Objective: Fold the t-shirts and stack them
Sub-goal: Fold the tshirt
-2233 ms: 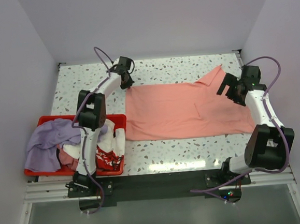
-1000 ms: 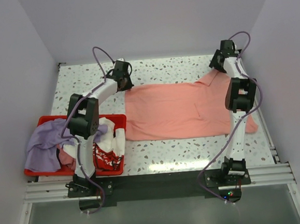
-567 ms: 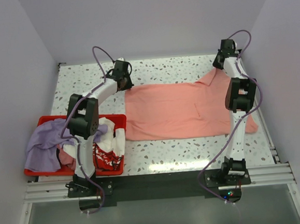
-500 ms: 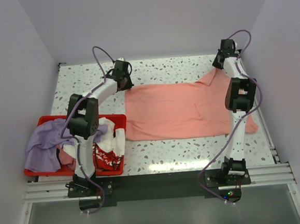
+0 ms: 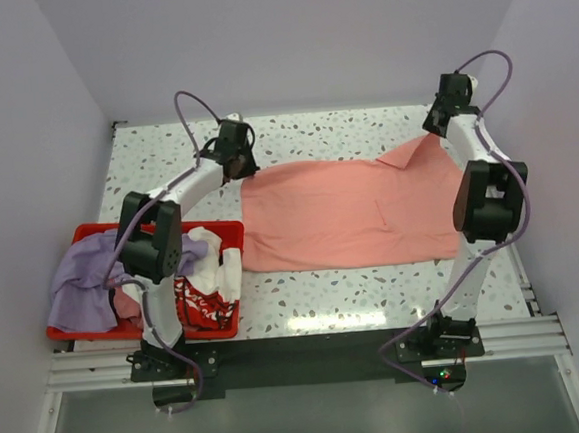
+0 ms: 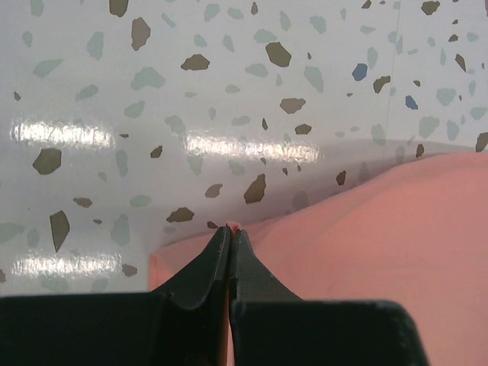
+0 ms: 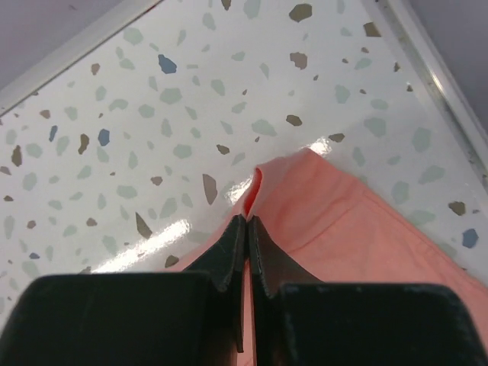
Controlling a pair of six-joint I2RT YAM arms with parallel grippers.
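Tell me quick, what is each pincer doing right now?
The left pincer is closed on the pink t-shirt, at its far left corner.
The right pincer is closed on the same t-shirt, at its far right corner.

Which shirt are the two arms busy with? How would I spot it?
Look at the speckled table: spread across its middle lies the salmon-pink t-shirt, its far corners pinched by the left end effector and right end effector. Unlike the lavender t-shirt and white t-shirt heaped in the red crate, it is plain and laid out.

Speckled table [image 5: 343,127], pale walls [image 5: 285,36], glare [image 5: 338,320] perhaps from overhead
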